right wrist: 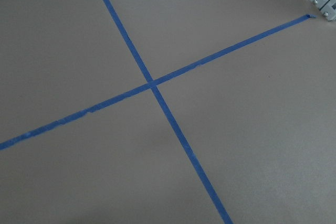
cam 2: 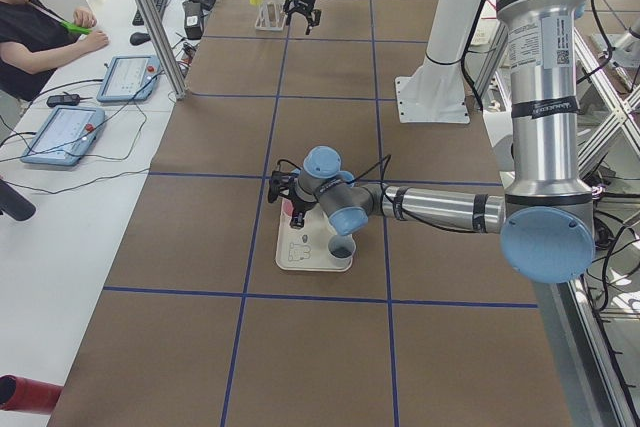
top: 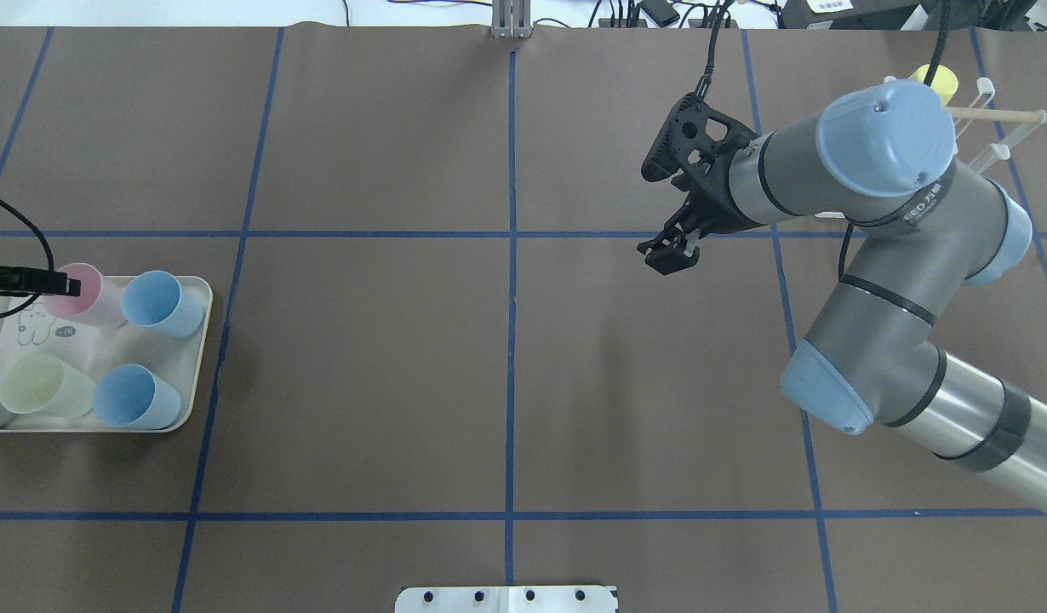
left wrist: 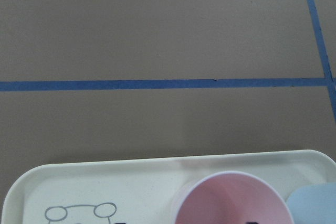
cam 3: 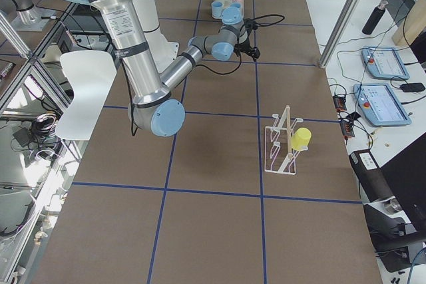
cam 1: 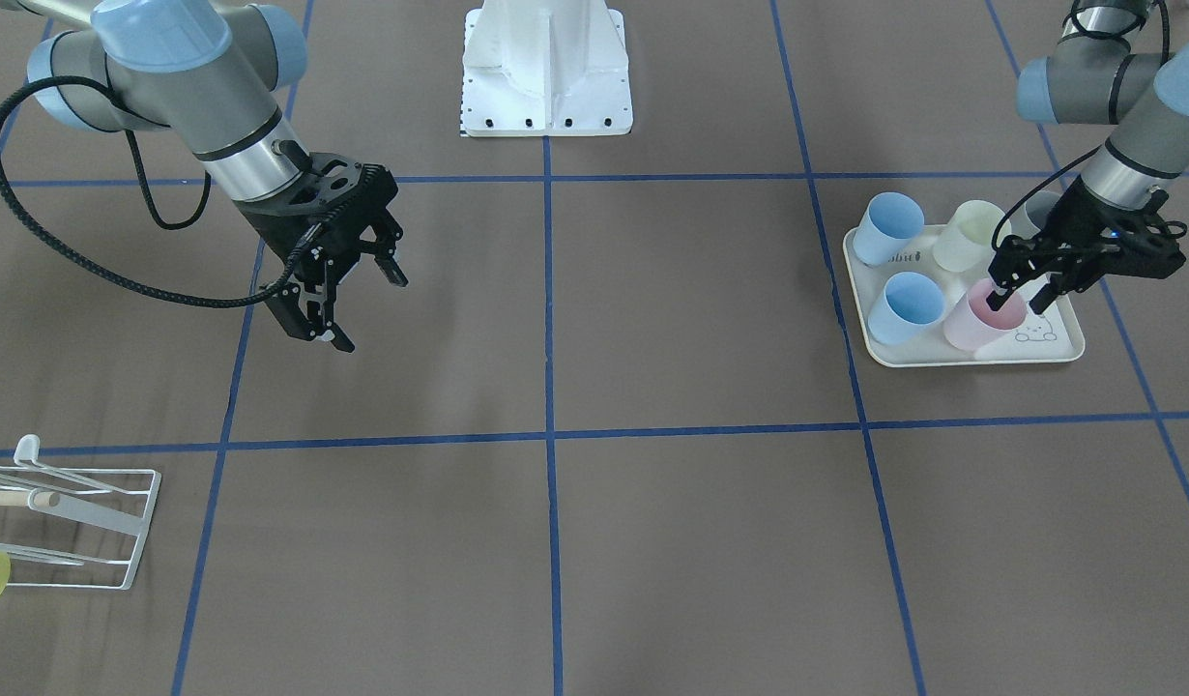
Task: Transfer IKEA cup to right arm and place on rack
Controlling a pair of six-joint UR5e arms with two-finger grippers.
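Note:
A pink IKEA cup (cam 1: 981, 319) stands upright on the cream tray (cam 1: 942, 360), seen too in the overhead view (top: 98, 298) and in the left wrist view (left wrist: 231, 200). My left gripper (cam 1: 1018, 302) is open and straddles the cup's wall, one finger inside the cup and one outside. My right gripper (cam 1: 358, 304) hangs open and empty above the bare table, far from the cup, and shows in the overhead view as well (top: 670, 254). The white wire rack (cam 1: 72, 522) stands at the table's far right end (cam 3: 283, 141), with a yellow cup (cam 3: 301, 139) hanging on it.
The tray also holds two blue cups (cam 1: 906, 307) (cam 1: 889, 228), a pale yellow cup (cam 1: 967, 235) and a grey cup partly hidden behind my left gripper. The robot's white base (cam 1: 546, 68) stands at the table's middle edge. A person sits at the side desk (cam 2: 30, 17).

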